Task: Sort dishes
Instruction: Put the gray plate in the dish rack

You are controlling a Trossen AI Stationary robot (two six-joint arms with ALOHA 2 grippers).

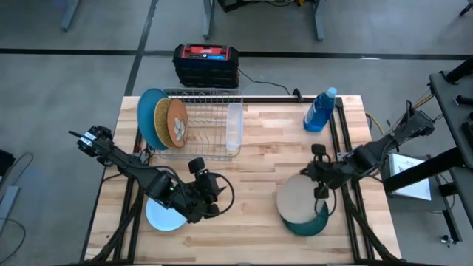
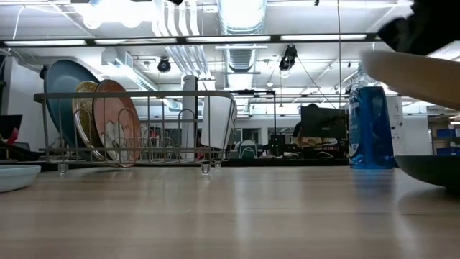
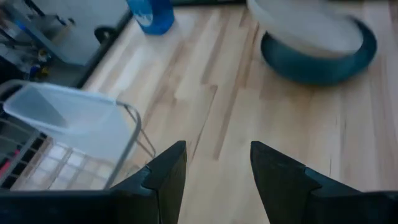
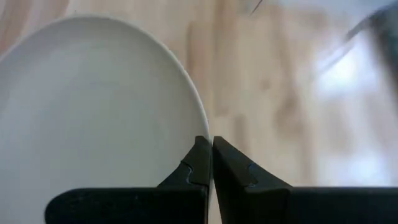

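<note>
Your right gripper (image 4: 210, 163) pinching the beige-grey plate (image 4: 93, 118) rim above the teal-green plate (image 1: 314, 224), your left gripper (image 3: 217, 168) released, empty, near the pale blue plate (image 1: 162, 217).

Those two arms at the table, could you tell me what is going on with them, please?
They are sorting dishes. The right tool is shut on the rim of the beige-grey plate, holding it above the dark teal-green plate. The left tool is open over the table beside the small pale blue plate. Three plates already stand in the wire rack.
</note>
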